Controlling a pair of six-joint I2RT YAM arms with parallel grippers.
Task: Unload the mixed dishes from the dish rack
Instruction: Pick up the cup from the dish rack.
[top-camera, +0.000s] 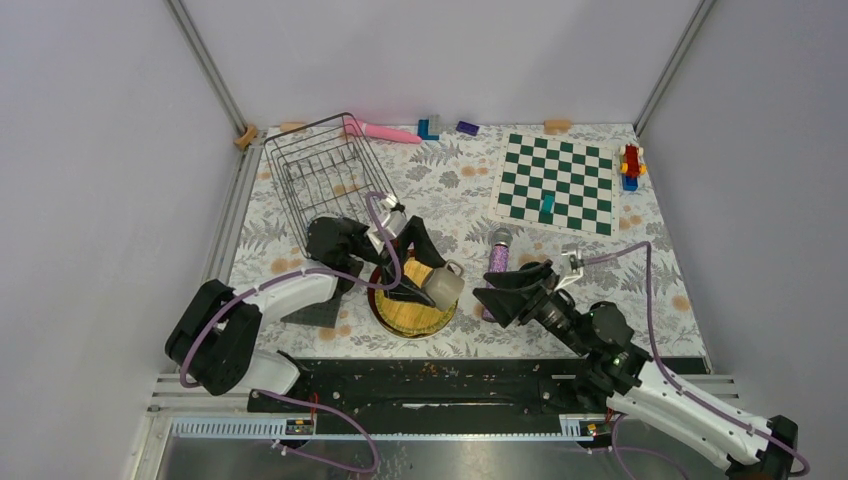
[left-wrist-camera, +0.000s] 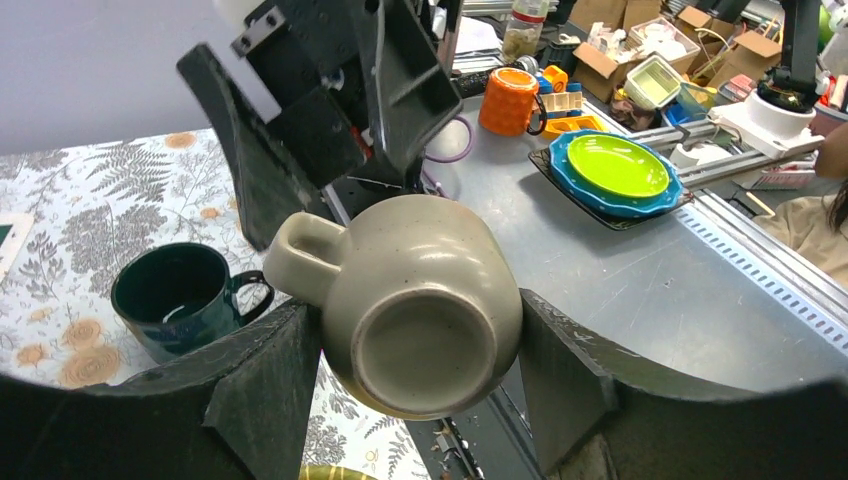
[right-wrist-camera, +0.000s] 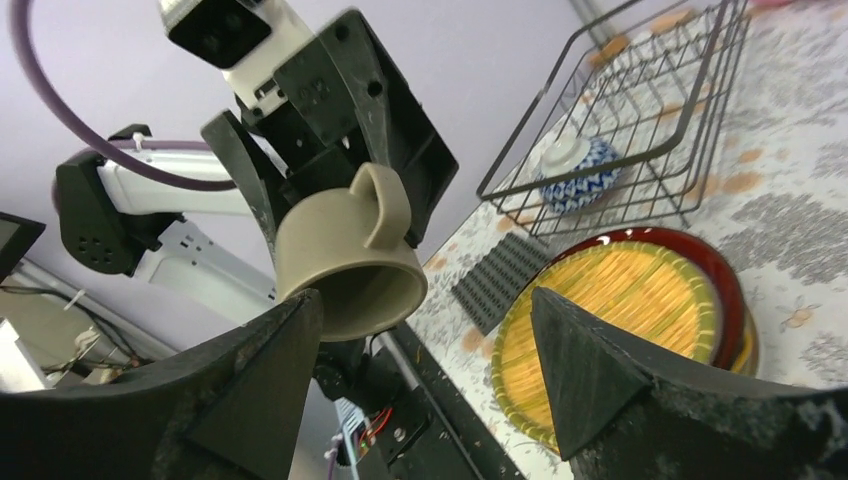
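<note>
Left gripper (left-wrist-camera: 420, 400) clenches the small greyish cup (left-wrist-camera: 420, 310) across its body — glazed, probably slick, breakable; right gripper (right-wrist-camera: 425, 300) gapes empty.

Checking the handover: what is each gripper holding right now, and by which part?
The left gripper clamps the small greyish ceramic cup across its body sides, handle free. The right gripper stands open and holds nothing.

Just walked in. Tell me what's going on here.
The left end effector holds the cup in the air over the stacked plates. The right end effector, open, faces the cup close by, possibly for a handover. The mug stands on the table; the bowl is still in the rack.
</note>
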